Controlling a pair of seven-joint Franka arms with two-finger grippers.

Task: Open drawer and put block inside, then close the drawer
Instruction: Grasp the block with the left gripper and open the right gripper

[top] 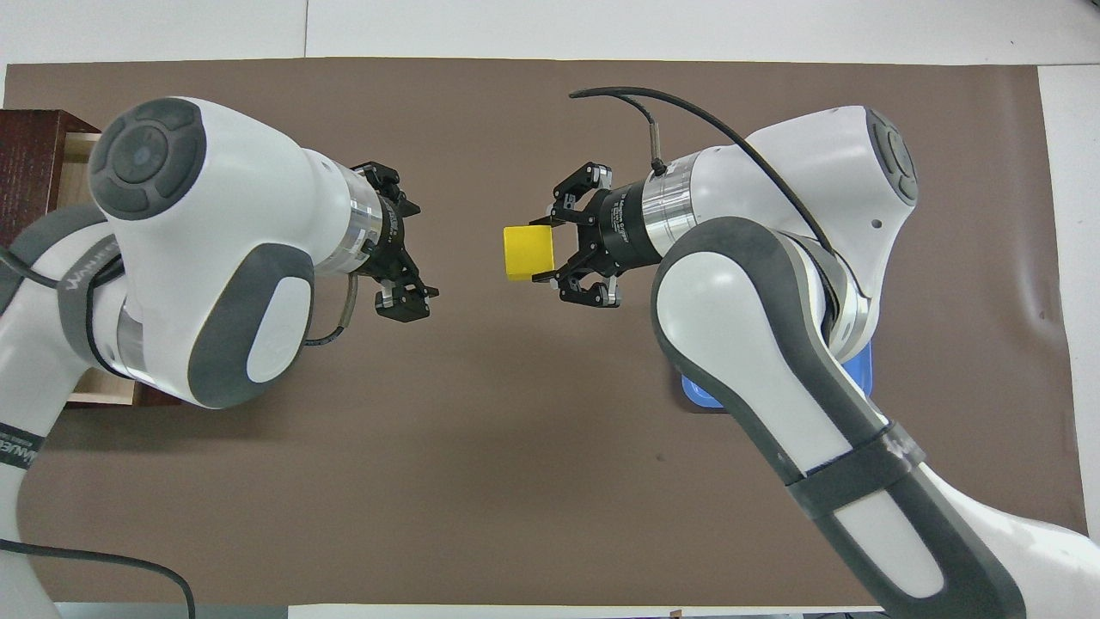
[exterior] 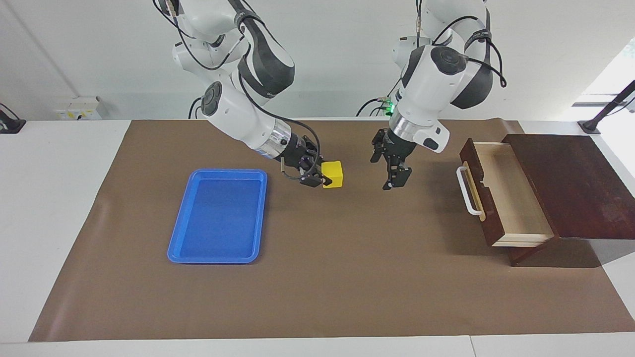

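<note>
Right hand [exterior: 320,174]: you can see it gripping the yellow block [exterior: 333,174] between its two fingers, the fingers pressed on two facing sides of the cube. This hand is raised over the brown mat [exterior: 317,277], in the middle of the worktop [exterior: 59,198], with the block pointing toward the left arm's end. In the overhead view the block [top: 528,253] projects from the right hand [top: 550,249] toward the left hand [top: 411,258].

Left hand [exterior: 394,171]: it is raised over the mat between the block and the drawer [exterior: 511,198], well apart from both. Its fingers point downward and carry nothing; they stand wide open.

Note that the drawer is pulled out of the dark wooden box [exterior: 575,183] at the left arm's end of the worktop. Its pale interior is exposed, and the white bar handle [exterior: 468,191] on its dark front faces the middle of the worktop.

A blue plastic tray [exterior: 218,215] lies flat on the mat toward the right arm's end.
</note>
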